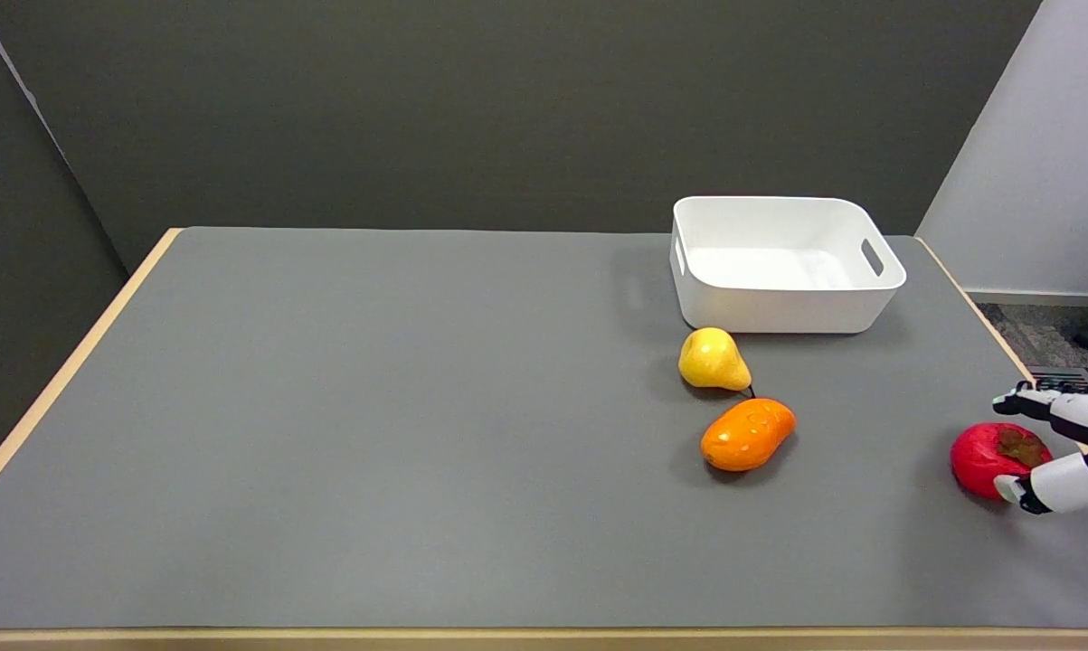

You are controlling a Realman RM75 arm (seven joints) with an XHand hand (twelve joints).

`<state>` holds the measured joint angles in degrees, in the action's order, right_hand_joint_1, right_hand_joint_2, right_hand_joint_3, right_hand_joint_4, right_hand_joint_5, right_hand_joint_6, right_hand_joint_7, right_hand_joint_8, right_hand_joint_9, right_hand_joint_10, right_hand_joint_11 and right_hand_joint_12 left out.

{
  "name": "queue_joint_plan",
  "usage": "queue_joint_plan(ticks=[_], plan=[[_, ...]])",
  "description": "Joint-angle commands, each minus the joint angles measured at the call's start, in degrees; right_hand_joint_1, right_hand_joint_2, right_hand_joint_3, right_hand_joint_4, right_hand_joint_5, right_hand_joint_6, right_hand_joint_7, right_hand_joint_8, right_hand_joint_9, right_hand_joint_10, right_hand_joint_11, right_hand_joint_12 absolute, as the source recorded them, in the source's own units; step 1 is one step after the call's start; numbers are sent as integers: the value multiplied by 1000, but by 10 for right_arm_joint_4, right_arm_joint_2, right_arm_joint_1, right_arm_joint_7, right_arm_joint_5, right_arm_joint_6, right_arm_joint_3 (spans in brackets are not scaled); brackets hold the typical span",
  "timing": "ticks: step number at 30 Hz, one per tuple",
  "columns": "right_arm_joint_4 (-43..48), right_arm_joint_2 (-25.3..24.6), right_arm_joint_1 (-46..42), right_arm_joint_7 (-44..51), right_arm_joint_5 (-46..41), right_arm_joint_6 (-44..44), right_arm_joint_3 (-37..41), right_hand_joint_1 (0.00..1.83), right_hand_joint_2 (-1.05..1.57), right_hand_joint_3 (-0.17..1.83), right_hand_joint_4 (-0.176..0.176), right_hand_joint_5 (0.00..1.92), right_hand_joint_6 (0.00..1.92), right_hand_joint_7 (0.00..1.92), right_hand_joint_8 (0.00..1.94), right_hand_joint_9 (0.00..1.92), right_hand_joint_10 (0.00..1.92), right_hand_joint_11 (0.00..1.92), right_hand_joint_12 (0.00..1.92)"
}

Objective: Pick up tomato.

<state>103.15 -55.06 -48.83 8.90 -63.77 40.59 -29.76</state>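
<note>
The tomato (994, 457), red with a brown calyx on top, sits on the grey table (417, 434) near its right edge. My right hand (1070, 481) reaches in from the right edge of the picture, and most of it is cut off. Its fingers are spread to either side of the tomato. One white finger lies at the tomato's near right side and looks to touch it. Another finger (1045, 403) stretches past the far side with a gap to the fruit. The tomato rests on the table.
An orange mango-like fruit (747, 435) and a yellow pear (712, 360) lie mid-table, left of the tomato. A white bin (783, 307) with handle slots stands behind them. The table's right edge runs just beside the hand.
</note>
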Motion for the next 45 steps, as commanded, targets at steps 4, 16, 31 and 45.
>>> queue_joint_plan(ticks=[4,16,31,45], plan=[[2,10,14,2,11,-13,-16,744,639,979,-67,65,428,29,168,-1,274,-1,995],[0,24,28,0,21,-13,-45,715,628,982,-62,70,439,36,183,-1,306,-1,1010],[1,14,24,-2,25,-9,-48,748,677,1008,-85,147,489,158,373,84,649,19,1106],[2,17,25,-2,25,-9,-52,804,693,1002,-84,215,573,247,435,214,747,110,1215]])
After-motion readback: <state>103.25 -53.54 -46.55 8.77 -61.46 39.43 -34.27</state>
